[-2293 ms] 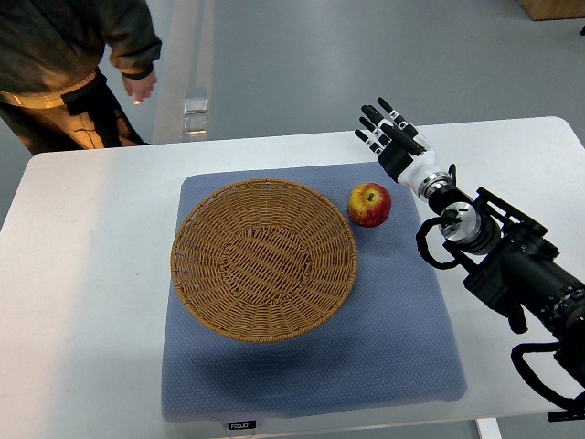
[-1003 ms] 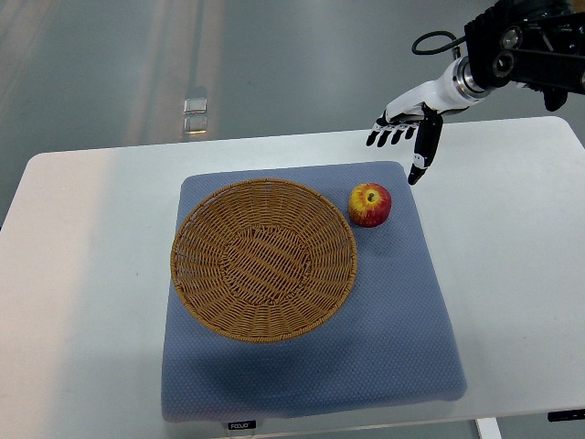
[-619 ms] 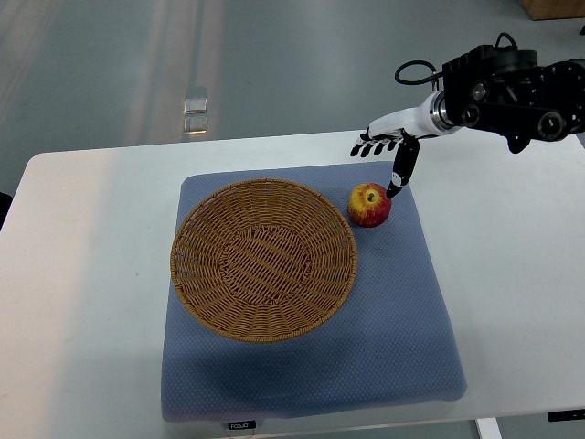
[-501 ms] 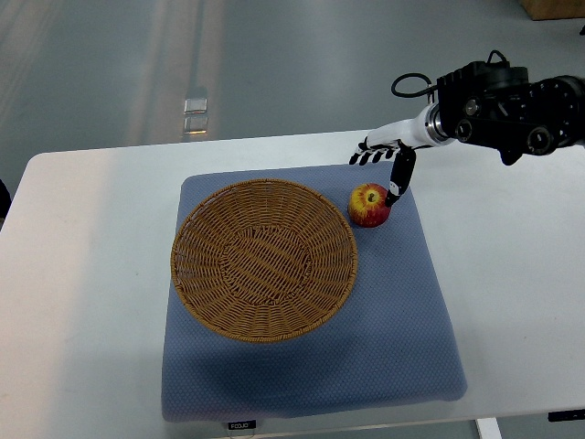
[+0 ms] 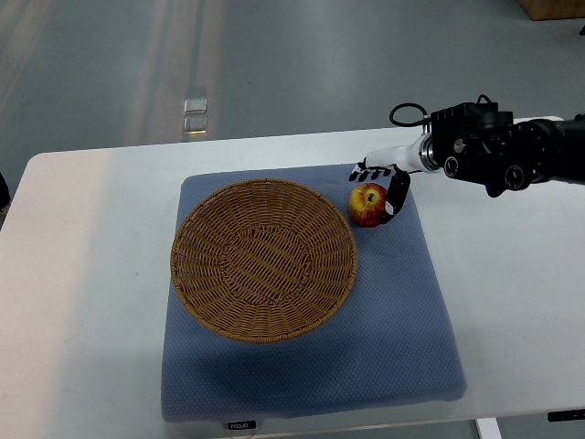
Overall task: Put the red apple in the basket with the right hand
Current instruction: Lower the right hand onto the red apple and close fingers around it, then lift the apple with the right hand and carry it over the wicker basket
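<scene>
The step in hand is the grasp: the right hand (image 5: 382,186) cups the red apple (image 5: 368,204), fingers spread, not yet closed. The apple sits on the blue mat (image 5: 402,320), just beside the basket (image 5: 264,259). Next, I judge, close, lift, clear the rim.

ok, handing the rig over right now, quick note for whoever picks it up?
Right hand: at the red apple, thumb down its right side, fingers over the far side. Not closed on it, no lift yet.
Left hand: not in view.
Red apple sits on the blue mat, just right of the basket; the basket holds nothing.
Done: reach to the apple.
Left: close the grasp, lift, carry left, release in the basket.
</scene>
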Controlling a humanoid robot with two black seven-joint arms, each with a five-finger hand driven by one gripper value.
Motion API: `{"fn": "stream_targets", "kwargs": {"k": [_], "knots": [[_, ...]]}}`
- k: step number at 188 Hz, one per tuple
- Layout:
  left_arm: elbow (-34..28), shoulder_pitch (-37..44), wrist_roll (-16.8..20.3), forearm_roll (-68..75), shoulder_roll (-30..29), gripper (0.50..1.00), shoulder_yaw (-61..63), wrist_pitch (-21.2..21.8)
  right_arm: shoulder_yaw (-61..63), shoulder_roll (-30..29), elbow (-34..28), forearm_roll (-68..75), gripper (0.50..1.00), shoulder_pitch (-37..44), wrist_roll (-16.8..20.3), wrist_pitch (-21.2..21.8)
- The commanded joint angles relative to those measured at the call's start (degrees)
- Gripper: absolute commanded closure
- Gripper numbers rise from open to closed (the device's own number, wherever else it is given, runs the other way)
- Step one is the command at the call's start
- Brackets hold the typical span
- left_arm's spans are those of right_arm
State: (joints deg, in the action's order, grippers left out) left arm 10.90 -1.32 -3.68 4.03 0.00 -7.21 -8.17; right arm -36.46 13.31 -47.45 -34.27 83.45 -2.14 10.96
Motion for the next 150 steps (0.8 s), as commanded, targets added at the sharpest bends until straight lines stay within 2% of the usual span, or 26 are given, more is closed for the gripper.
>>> {"fn": "stream_targets", "kwargs": {"k": [1, 50, 78, 86, 87, 93, 103, 104, 112, 139, 150], "knots": [[0.09, 0.00, -0.01, 0.01, 0.00, 0.500, 0.00, 0.00, 0.08, -0.56, 0.60, -0.09, 0.583, -0.92, -0.32, -0.94], [0.00, 0.00, -0.01, 0.01, 0.00, 0.500, 0.00, 0.08, -0.01, -0.83, 1.66, -0.09, 0.601, -2.15, -0.84, -1.91], [0.00, 0.00, -0.01, 0.01, 0.00, 0.500, 0.00, 0.08, -0.01, -0.83, 1.66, -0.18, 0.724, -2.41, -1.46, -1.91], [0.00, 0.00, -0.01, 0.01, 0.00, 0.500, 0.00, 0.08, -0.01, -0.83, 1.66, -0.18, 0.724, -2.41, -1.46, -1.91], [0.00, 0.00, -0.01, 0.01, 0.00, 0.500, 0.00, 0.08, -0.10, -0.83, 1.75, -0.27, 0.790, -2.50, -1.55, -1.99], [0.00, 0.00, -0.01, 0.01, 0.00, 0.500, 0.00, 0.00, -0.10, -0.83, 1.75, -0.62, 0.830, -2.67, -1.55, -1.99], [0.00, 0.00, -0.01, 0.01, 0.00, 0.500, 0.00, 0.00, -0.10, -0.83, 1.75, -0.62, 0.830, -2.67, -1.55, -1.99], [0.00, 0.00, -0.01, 0.01, 0.00, 0.500, 0.00, 0.08, -0.10, -0.83, 1.83, -1.49, 0.856, -2.67, -1.63, -2.25], [-0.08, 0.00, -0.01, 0.01, 0.00, 0.500, 0.00, 0.08, -0.10, -0.74, 1.83, -2.02, 0.877, -2.50, -1.72, -2.26], [-0.08, 0.00, -0.01, 0.01, 0.00, 0.500, 0.00, 0.08, 0.16, 0.75, 1.75, -1.76, 0.881, -0.57, -1.81, -0.94], [0.00, 0.00, -0.01, 0.01, 0.00, 0.500, 0.00, 0.08, 0.25, 1.90, 1.48, -1.24, 0.881, 2.77, -2.07, 1.34]]}}
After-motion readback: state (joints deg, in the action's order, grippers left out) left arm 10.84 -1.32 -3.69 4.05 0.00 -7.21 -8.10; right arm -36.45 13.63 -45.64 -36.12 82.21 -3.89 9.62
